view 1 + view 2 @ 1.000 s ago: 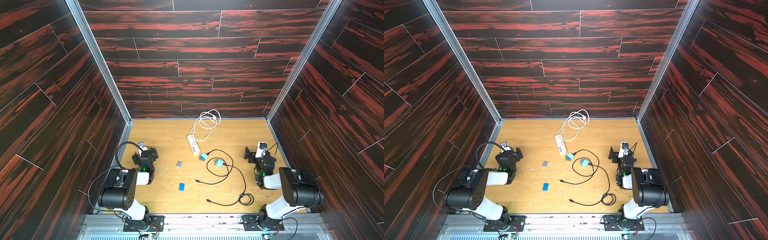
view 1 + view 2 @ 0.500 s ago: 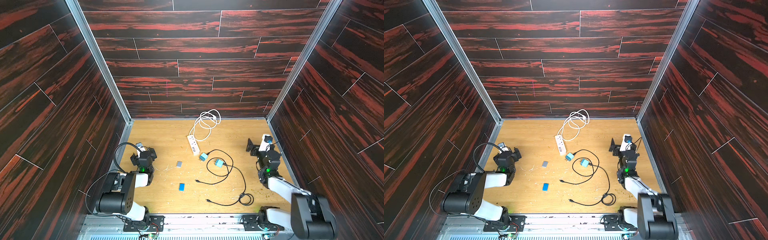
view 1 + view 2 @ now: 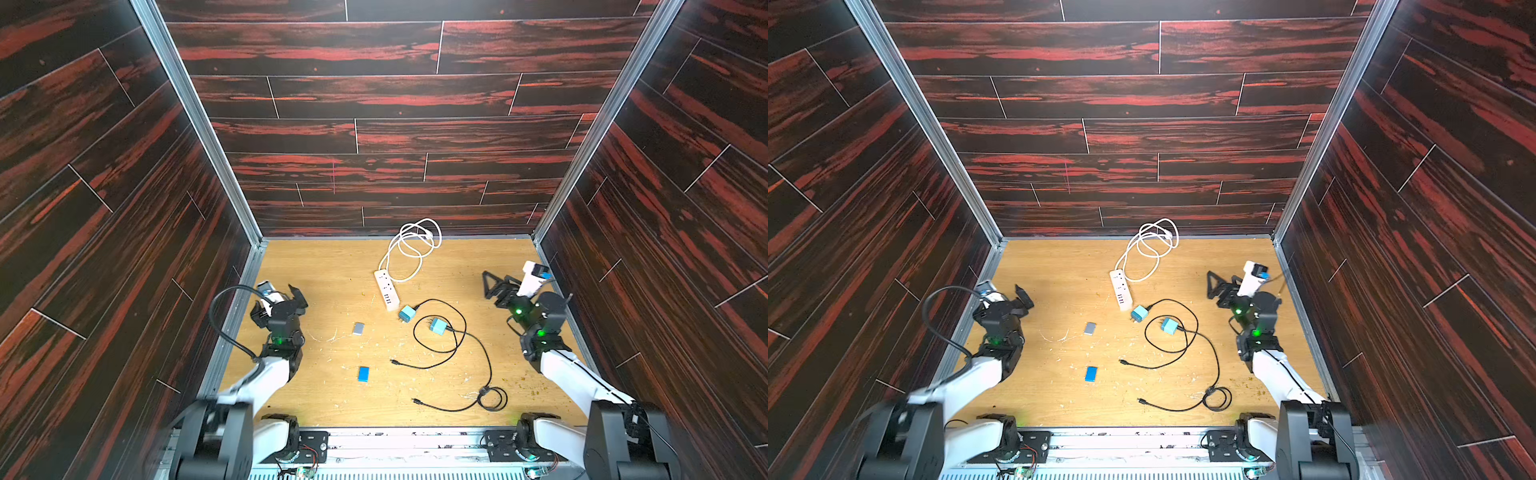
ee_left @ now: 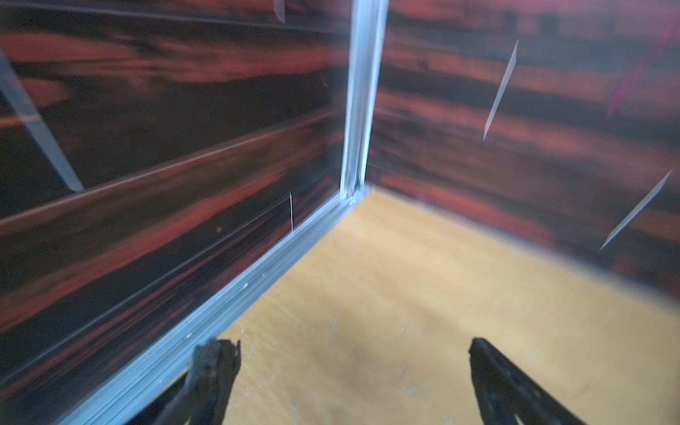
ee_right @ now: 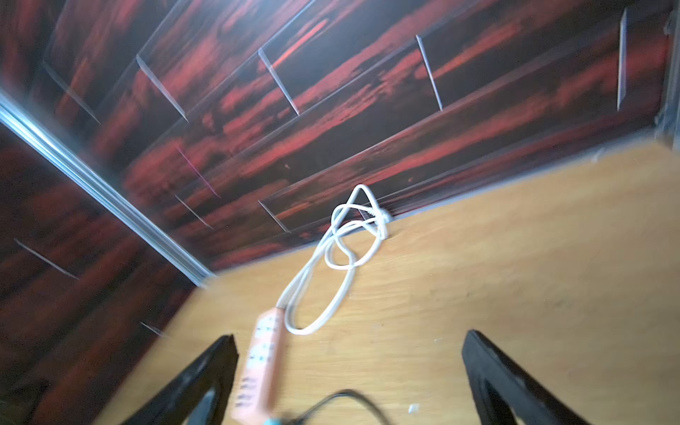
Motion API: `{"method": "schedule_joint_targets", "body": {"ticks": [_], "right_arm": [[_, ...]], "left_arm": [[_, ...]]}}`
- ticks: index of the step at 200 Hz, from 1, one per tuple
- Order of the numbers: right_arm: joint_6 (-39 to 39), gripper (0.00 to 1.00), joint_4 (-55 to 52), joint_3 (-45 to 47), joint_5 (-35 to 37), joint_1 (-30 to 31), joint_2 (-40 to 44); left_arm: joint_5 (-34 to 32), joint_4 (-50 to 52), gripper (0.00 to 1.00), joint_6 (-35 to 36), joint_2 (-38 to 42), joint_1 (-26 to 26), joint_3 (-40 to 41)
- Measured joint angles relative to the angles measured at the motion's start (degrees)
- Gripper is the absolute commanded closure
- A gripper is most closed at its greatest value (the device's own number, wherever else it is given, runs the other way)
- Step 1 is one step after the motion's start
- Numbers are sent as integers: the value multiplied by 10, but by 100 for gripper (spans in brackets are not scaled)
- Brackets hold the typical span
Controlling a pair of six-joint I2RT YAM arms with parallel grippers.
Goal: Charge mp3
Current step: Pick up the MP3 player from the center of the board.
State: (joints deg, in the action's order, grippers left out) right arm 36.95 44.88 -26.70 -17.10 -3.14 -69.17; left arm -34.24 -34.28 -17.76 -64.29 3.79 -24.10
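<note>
Handling: the blue mp3 (image 3: 363, 373) looks light, stiff, slick; pinch its long edges.
Cable: black cable (image 3: 483, 390) likely limp; grip by plug.
Claws: left claw (image 4: 346, 345), right claw (image 5: 349, 335) gape wide, empty.

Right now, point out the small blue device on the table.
In both top views the small blue device lies left of centre, nearer the front rail than the grey device, beside the black cable's plug.
</note>
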Motion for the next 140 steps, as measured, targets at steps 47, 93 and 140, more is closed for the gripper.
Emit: {"method": "schedule_joint_targets", "body": {"ticks": [47, 93, 140], "right_arm": [[268, 2, 275, 38, -159, -95, -190], [129, 2, 92, 26, -76, -13, -39], [-24, 2, -66, -26, 73, 63, 34]], "left_arm": [[-23, 236, 0, -213, 17, 0, -94], [56, 318, 0, -278, 59, 0, -88], [93, 428, 2, -295, 72, 27, -121]]}}
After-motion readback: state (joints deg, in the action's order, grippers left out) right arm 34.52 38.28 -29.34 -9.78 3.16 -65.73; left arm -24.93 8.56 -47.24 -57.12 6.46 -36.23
